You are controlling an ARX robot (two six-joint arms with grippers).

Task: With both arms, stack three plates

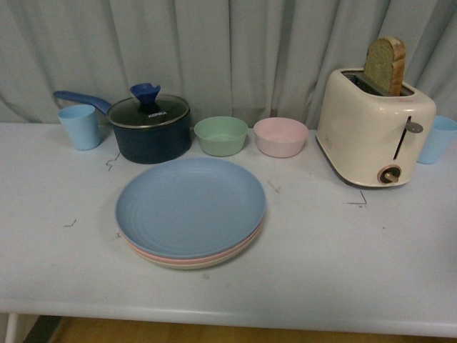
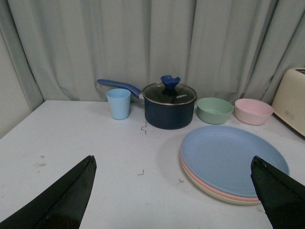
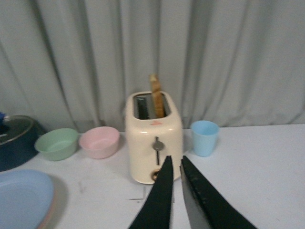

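Note:
The three plates lie in one stack at the table's middle: the blue plate on top, the pink plate under it, the beige plate at the bottom. The stack also shows in the left wrist view, with blue, pink and beige rims. Its edge shows in the right wrist view. Neither arm shows in the front view. My left gripper is open and empty, its fingers wide apart, back from the stack. My right gripper is shut and empty, in front of the toaster.
A dark blue lidded pot, a light blue cup, a green bowl and a pink bowl stand behind the stack. A cream toaster holding bread and another blue cup stand at the right. A grey curtain hangs behind.

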